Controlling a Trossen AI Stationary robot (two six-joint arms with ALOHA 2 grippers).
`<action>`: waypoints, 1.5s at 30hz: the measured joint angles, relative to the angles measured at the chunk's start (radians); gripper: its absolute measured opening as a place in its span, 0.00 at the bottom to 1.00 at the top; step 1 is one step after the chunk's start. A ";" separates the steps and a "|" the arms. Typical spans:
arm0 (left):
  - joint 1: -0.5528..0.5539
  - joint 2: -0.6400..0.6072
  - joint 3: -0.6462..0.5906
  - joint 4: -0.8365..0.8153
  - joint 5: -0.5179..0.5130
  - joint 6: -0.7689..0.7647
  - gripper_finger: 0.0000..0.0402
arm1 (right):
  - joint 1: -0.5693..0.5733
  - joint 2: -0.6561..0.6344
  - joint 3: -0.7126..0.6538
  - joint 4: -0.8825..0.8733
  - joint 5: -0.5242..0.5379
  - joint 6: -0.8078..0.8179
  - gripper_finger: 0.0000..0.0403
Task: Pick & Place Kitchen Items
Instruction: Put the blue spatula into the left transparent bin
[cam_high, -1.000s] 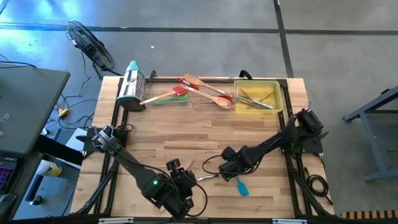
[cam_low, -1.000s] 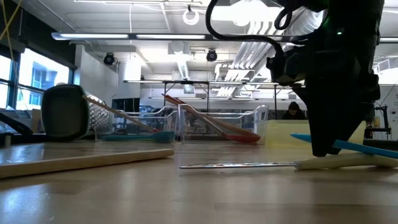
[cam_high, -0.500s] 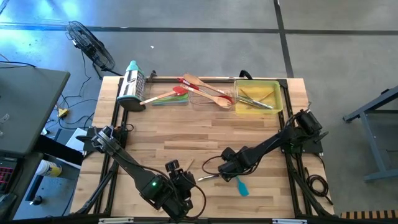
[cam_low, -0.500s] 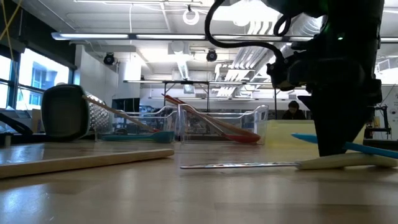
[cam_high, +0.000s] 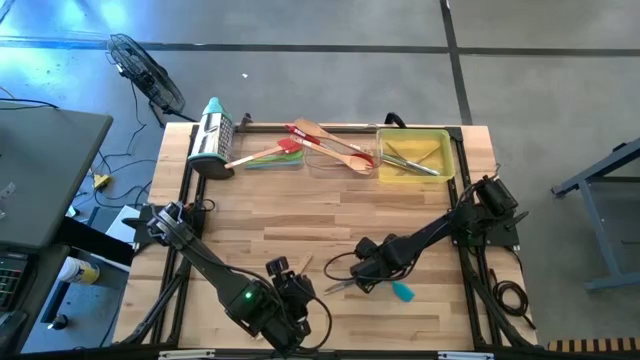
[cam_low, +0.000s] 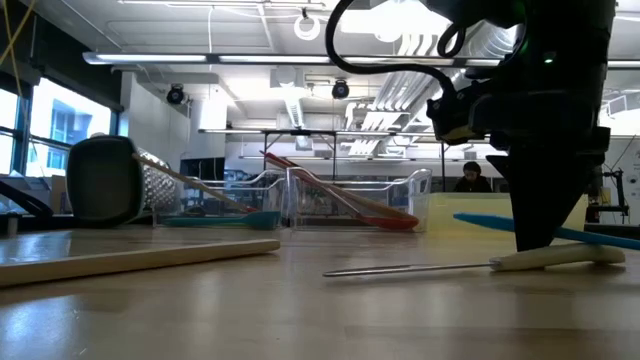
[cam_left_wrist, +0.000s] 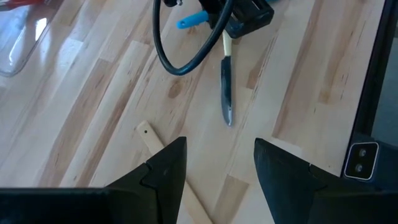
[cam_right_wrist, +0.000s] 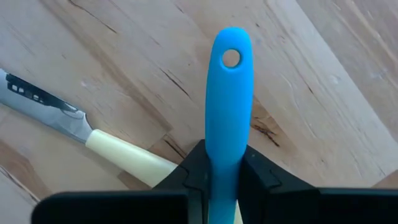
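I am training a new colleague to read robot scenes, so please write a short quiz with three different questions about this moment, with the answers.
1. True or false: the right gripper is closed on the blue spatula.
2. Multiple choice: what lies on the table beside that spatula? A) a box grater B) a knife with a cream handle C) a yellow tray
3. Open question: where is the left gripper, and does it hold anything?

Key
1. True.
2. B, the knife.
3. It is at the near edge of the table, open and empty, over a pale wooden handle.
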 joint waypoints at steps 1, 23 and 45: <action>0.000 0.000 0.000 0.000 0.000 0.000 0.45 | 0.000 0.000 0.000 0.003 0.001 -0.001 0.10; 0.000 0.000 0.000 -0.017 -0.011 0.000 0.45 | 0.000 -0.046 -0.003 0.046 0.010 -0.073 0.10; 0.002 0.000 0.000 -0.013 -0.044 0.004 0.45 | 0.001 -0.307 0.000 0.470 -0.006 -0.444 0.10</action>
